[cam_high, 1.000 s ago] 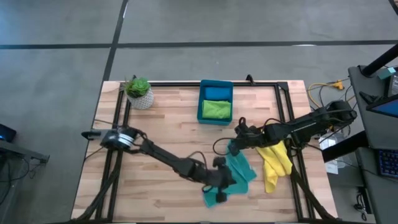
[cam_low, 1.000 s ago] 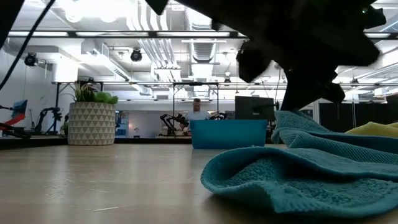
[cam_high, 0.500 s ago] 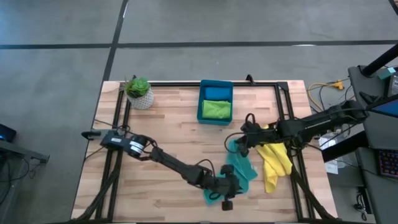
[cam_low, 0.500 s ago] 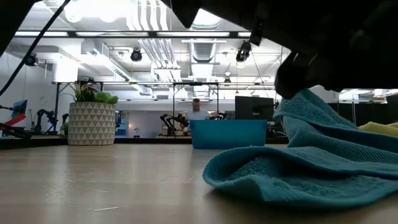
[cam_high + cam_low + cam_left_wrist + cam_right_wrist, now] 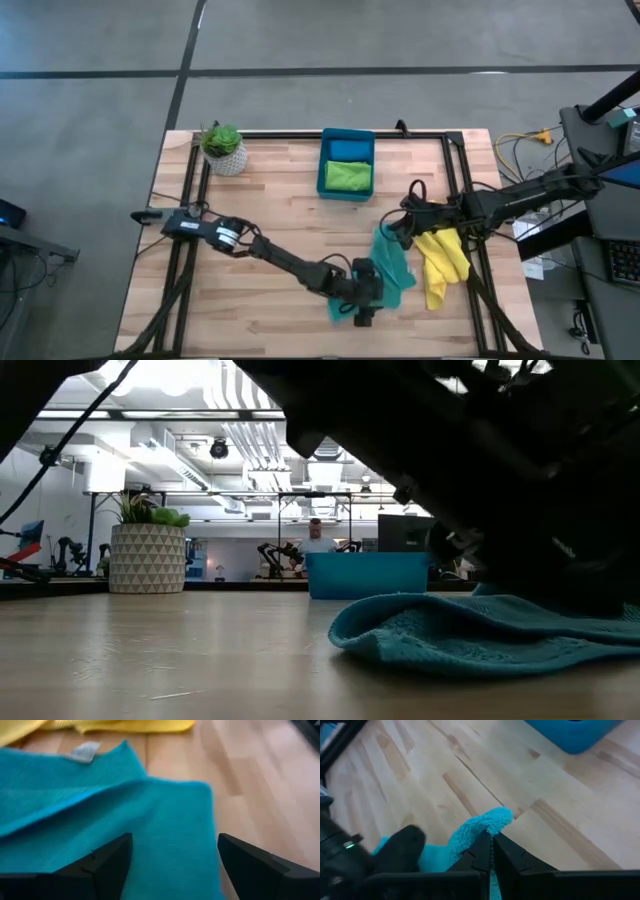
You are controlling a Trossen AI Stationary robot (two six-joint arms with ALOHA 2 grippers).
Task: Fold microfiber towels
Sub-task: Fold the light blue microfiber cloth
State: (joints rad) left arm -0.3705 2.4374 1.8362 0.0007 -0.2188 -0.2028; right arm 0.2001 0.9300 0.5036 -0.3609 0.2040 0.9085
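Far left on the wooden table (image 5: 270, 200): a potted plant (image 5: 222, 146). Far middle: a blue plastic bin (image 5: 347, 163) holding the blue towel (image 5: 349, 149) and the lime green towel (image 5: 347, 176), side by side. Stretched across from the left edge toward the near middle: the left arm, its left gripper (image 5: 364, 300) low over the near end of the teal towel (image 5: 388, 265), fingers (image 5: 107, 862) spread apart with teal cloth showing between them. Lying flat-ish on the wood right of centre, that teal towel, one hem with a small tag turned up. At its far corner: the right gripper (image 5: 397, 226), fingers (image 5: 485, 851) pressed together, pinching the teal cloth. Just right of it, touching: the yellow towel (image 5: 440, 262), crumpled, running toward the near right edge.
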